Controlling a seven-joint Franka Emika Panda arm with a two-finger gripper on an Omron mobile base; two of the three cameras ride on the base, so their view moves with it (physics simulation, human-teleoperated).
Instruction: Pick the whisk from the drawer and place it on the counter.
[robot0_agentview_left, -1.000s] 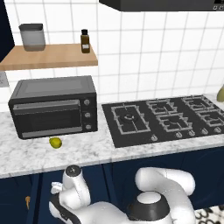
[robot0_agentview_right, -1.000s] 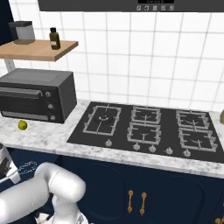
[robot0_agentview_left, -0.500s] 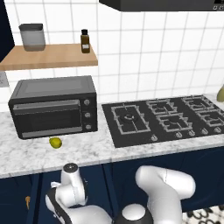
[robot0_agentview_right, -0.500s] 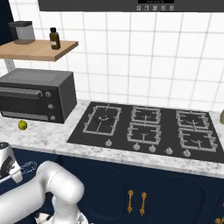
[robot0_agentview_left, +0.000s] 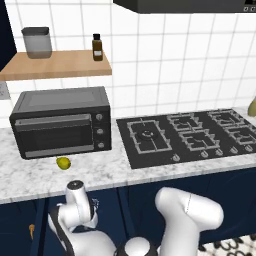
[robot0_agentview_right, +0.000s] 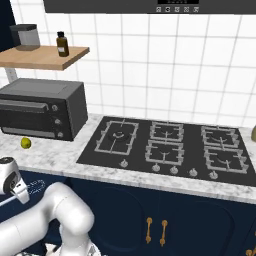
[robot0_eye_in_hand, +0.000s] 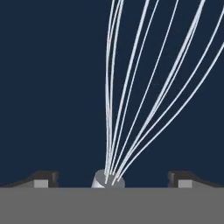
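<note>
The gripper (robot0_eye_in_hand: 109, 177) has risen a little, and the whisk (robot0_eye_in_hand: 131, 87) sits between its fingers. I cannot tell if they squeeze it. The counter (robot0_agentview_left: 30, 175) is next.

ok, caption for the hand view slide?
Hand poised over the whisk, fingers either side of its handle, wires fanning over the navy drawer interior.

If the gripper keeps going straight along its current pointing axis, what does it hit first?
Likely the whisk: its wires fan out directly ahead of the gripper, their base sitting between the fingertips. Behind them is the navy drawer surface; depth to it is unclear.
</note>
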